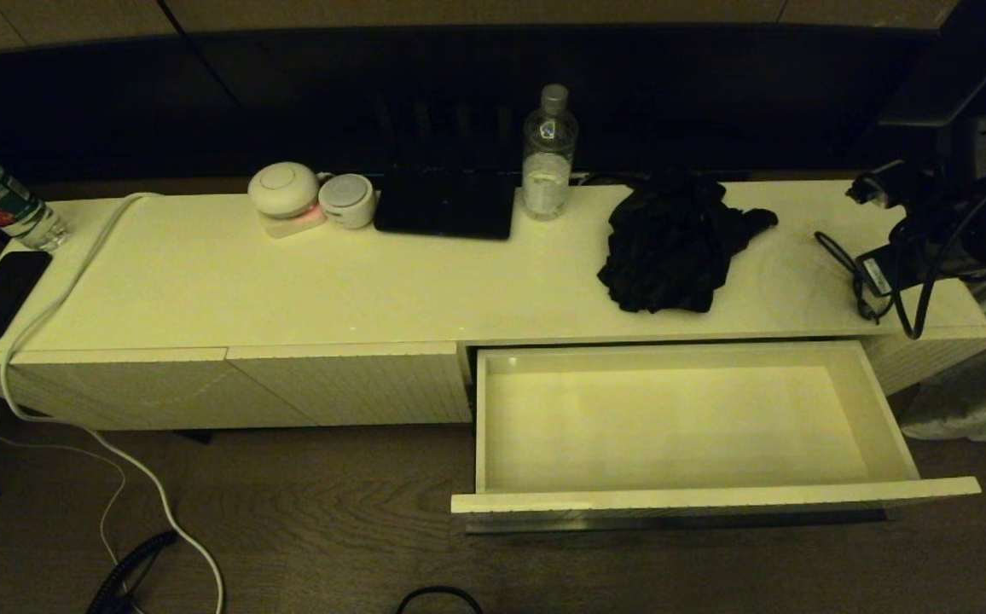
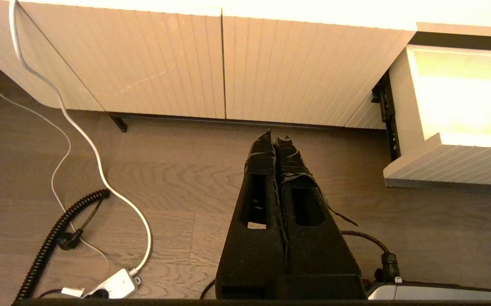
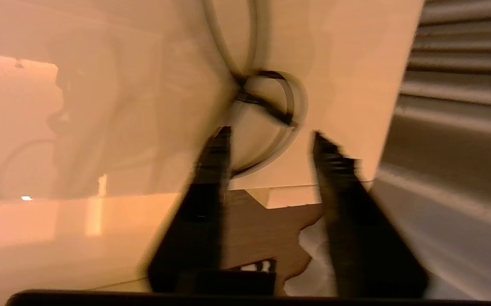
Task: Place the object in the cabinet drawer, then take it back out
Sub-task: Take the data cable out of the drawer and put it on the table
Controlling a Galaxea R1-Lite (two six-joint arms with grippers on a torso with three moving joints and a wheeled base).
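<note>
Cabinet drawer (image 1: 681, 426), the wide, shallow cream-white one with a ribbed front, stands pulled fully out of the long low cream cabinet (image 1: 288, 281). Its plain white inside holds nothing.

Likeliest object for the task, as a judgement: the crumpled black cloth (image 1: 672, 243), lying on the cabinet top just behind the drawer's opening. Not certain; the clear plastic water bottle (image 1: 549, 153) stands further back from the drawer, beside the cloth, and could serve too.

Right gripper (image 3: 271, 140): fingers spread apart, nothing between them, wrist view smeared. It hangs over the cabinet top near a looped cable (image 3: 271, 102), past the drawer's right end. In the head view the right arm is only a dark mass with cabling there.

Left gripper (image 2: 275, 140): fingers pressed together, empty, parked low above the wooden floor (image 2: 165, 178), in front of the handle-less ribbed panels (image 2: 211, 63) to the drawer's left.

Progress, judged: the drawer is open and nothing is grasped. Either the object is yet to go in, or it is already back out; cannot tell which.
</note>
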